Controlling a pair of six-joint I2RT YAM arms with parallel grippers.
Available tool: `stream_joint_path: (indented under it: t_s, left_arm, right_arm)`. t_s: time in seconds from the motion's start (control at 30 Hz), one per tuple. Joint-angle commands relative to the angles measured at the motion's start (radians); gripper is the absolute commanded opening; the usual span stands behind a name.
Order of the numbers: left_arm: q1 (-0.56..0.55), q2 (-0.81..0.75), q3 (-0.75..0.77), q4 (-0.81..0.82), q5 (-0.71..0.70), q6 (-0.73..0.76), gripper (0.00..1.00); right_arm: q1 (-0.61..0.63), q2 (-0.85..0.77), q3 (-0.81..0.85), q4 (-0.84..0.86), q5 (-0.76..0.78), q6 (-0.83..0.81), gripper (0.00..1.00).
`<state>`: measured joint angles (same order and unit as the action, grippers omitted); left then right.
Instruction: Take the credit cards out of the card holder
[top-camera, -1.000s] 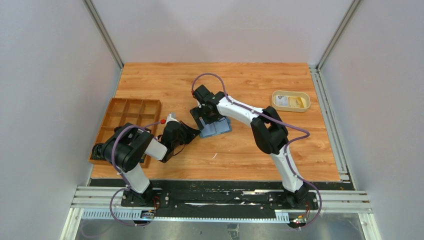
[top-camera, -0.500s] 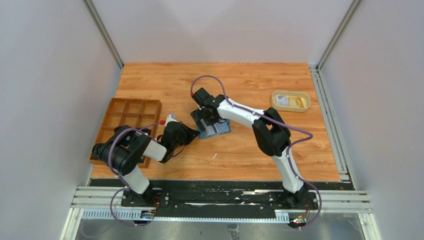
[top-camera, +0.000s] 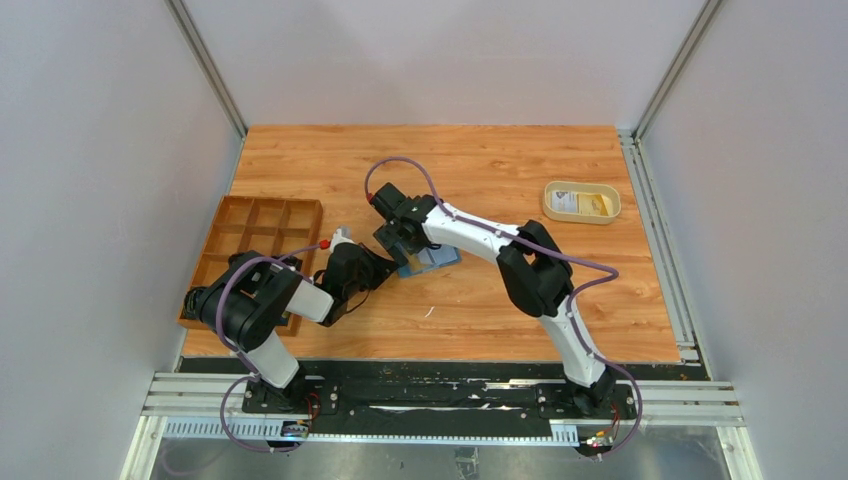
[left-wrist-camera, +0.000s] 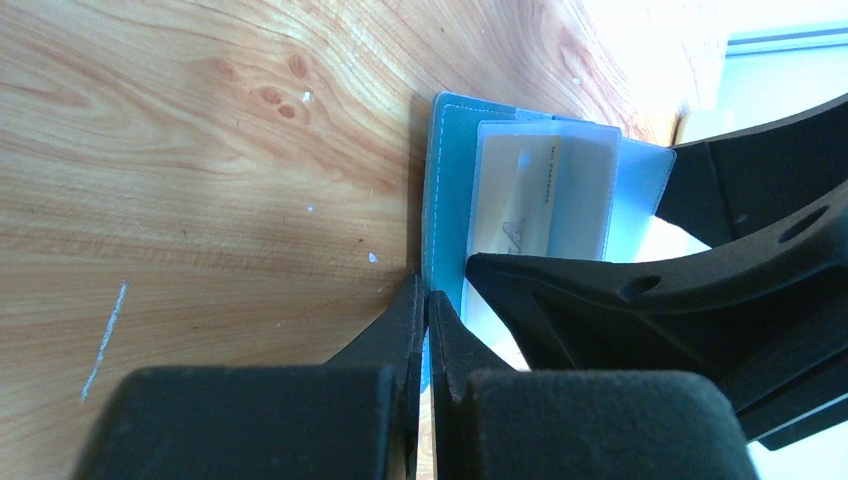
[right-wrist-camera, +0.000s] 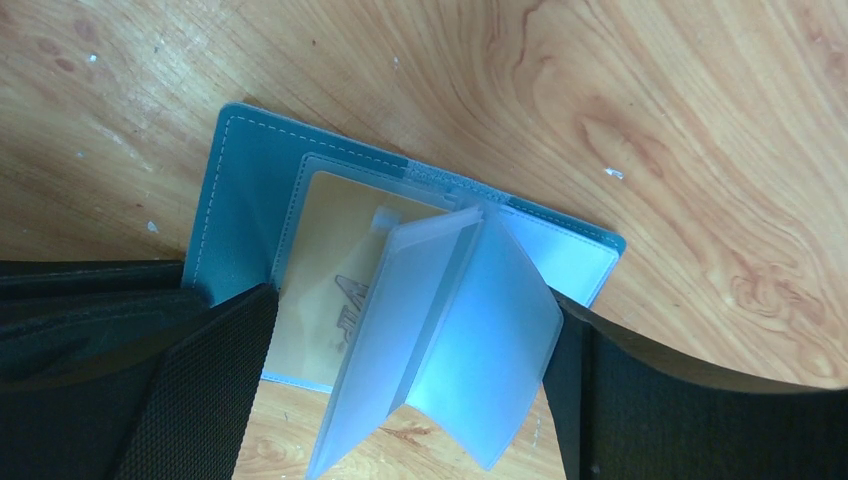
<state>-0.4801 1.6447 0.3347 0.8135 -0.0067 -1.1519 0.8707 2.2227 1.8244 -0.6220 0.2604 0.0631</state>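
Note:
The blue card holder (top-camera: 434, 262) lies open on the table at centre-left. My left gripper (top-camera: 388, 268) is shut on the edge of its cover (left-wrist-camera: 448, 190). My right gripper (top-camera: 404, 243) hovers over it, open, with one finger on each side of the upright translucent sleeves (right-wrist-camera: 470, 320). A tan credit card (right-wrist-camera: 325, 250) sits in a clear sleeve on the cover (right-wrist-camera: 245, 180) and also shows in the left wrist view (left-wrist-camera: 520, 200). A whitish card (top-camera: 570, 204) and a yellow card (top-camera: 598, 205) lie in the cream dish.
The cream oval dish (top-camera: 581, 189) stands at the far right of the table. A brown wooden compartment tray (top-camera: 262, 225) lies at the left edge, beside my left arm. My two grippers are close together over the holder.
My right gripper has moved left and slightly nearer, closer to my left gripper. The card holder has barely moved. The left arm has barely moved.

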Motion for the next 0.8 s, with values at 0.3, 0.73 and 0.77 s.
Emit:
stream_joint_path:
  t_s: [0.3, 0.73, 0.77]
  left_arm:
    - [-0.002, 0.031, -0.004, -0.097, -0.026, 0.042, 0.0]
    - [-0.002, 0.041, 0.002, -0.097, -0.013, 0.049, 0.0]
    - [-0.002, 0.04, 0.0, -0.097, -0.013, 0.05, 0.0]
  right_arm:
    - [0.088, 0.113, 0.091, -0.028, 0.372, -0.144, 1.0]
    - [0.109, 0.138, 0.132, 0.015, 0.309, -0.151, 1.0]
    - [0.106, 0.134, 0.126, 0.014, 0.274, -0.126, 1.0]
